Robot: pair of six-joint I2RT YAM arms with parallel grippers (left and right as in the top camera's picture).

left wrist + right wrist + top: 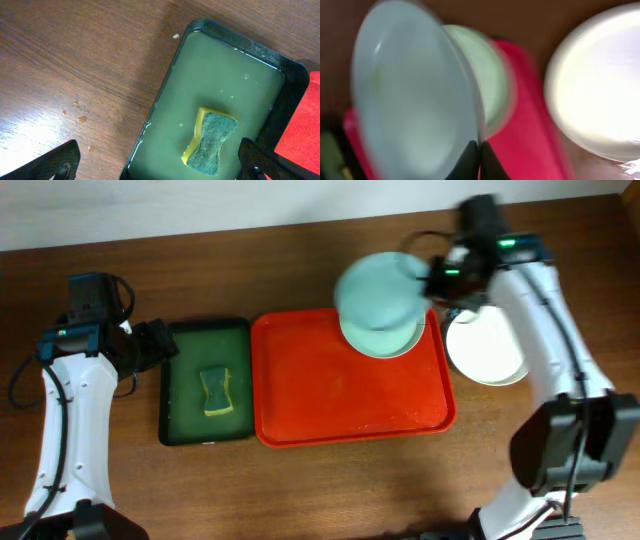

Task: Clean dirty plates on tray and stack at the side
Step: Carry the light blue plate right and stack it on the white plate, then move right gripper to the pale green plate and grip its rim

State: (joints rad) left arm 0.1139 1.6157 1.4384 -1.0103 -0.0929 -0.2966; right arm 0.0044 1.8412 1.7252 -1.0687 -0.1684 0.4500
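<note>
**Overhead and wrist views.** A large red rectangular plastic tray [330, 400] with rounded corners and a raised rim lies at the centre of the brown wood-grain surface [300, 490].

The right gripper [437, 277] has its jaws pinched narrowly on the rim of a pale mint-blue round shallow plate [378, 292]. This plate is held raised and tilted over the tray's far right corner. In the right wrist view the 2 dark fingers [470, 159] meet at the plate's thin edge. Its smooth concave face shows a faint yellow-green smear there.

A second pale mint-blue plate [398, 346] lies flat in that same corner of the tray, partly covered from above by the lifted plate. A glossy white round plate [487, 348] rests on the surface just beside the tray's right rim, outside the tray.

To the left, just beside the red tray, sits a smaller dark green rectangular tray [185, 420]. In the left wrist view its floor looks coated with a cloudy greenish film. On that floor lies a waisted sponge [216, 391] of yellow foam topped with a coarse dark green scouring layer.

The left gripper [160, 345] hangs over the green tray's far left edge with its jaws spread wide and nothing between them. Its 2 black fingertips [57, 162] appear only at the bottom corners of the left wrist view.
</note>
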